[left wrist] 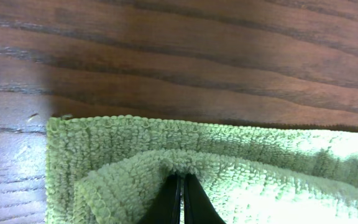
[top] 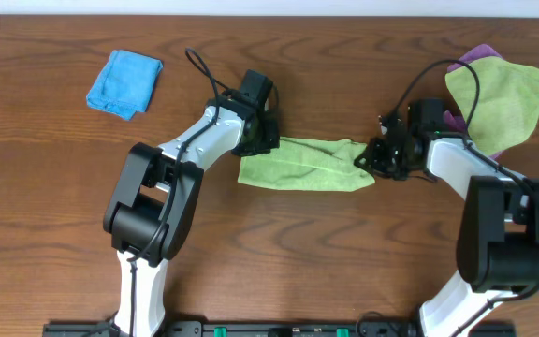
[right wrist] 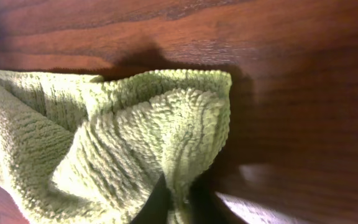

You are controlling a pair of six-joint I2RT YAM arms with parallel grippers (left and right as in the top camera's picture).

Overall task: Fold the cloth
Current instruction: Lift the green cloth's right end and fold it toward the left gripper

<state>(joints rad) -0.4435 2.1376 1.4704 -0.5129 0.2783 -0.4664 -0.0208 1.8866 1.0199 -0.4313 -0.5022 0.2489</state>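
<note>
The lime-green cloth (top: 307, 165) lies in the middle of the table as a long folded strip. My left gripper (top: 268, 142) is at its left end and is shut on a raised fold of the cloth (left wrist: 260, 168); the black fingertips (left wrist: 182, 179) are pressed together under the pile. My right gripper (top: 374, 159) is at the right end, shut on a bunched corner of the cloth (right wrist: 104, 143); the fingers (right wrist: 176, 200) pinch a ridge of fabric. No white tag shows.
A bright blue cloth (top: 123, 83) lies folded at the back left. A duller yellowish-green cloth (top: 500, 101) lies on a purple cloth (top: 478, 56) at the back right, close behind my right arm. Bare wooden table (top: 326, 243) lies toward the front.
</note>
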